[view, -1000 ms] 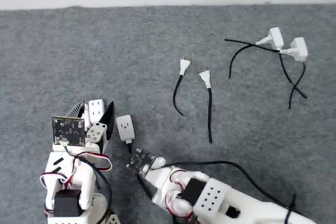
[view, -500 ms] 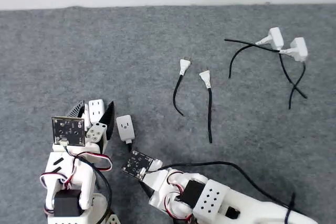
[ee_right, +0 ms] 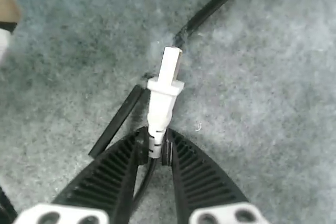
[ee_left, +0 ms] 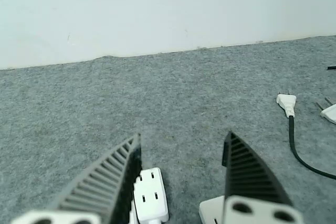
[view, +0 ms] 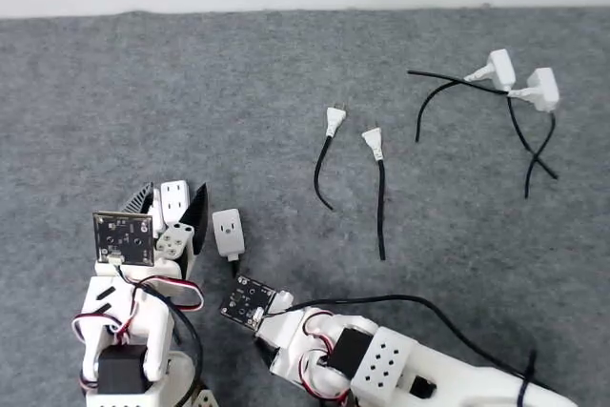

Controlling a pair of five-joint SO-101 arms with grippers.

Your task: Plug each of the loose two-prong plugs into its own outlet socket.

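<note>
Left jaws are part open and empty above the bench, with a socket (view: 174, 199) beyond them at about 8 o'clock on the bench (view: 286, 73). A second socket (view: 227, 233) sits just beside it at 4 o'clock. Right jaws are pinched narrow on the held plug (ee_right: 160, 95), gripping its cord end. A loose plug (view: 335, 121) lies near the bench's middle, with another plug (view: 373, 143) at its 4 o'clock.

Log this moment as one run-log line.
left jaws: open, empty, outlet socket beyond on bench | right jaws: shut on plug | second socket: beside the first, free | two plugs: lying loose
</note>
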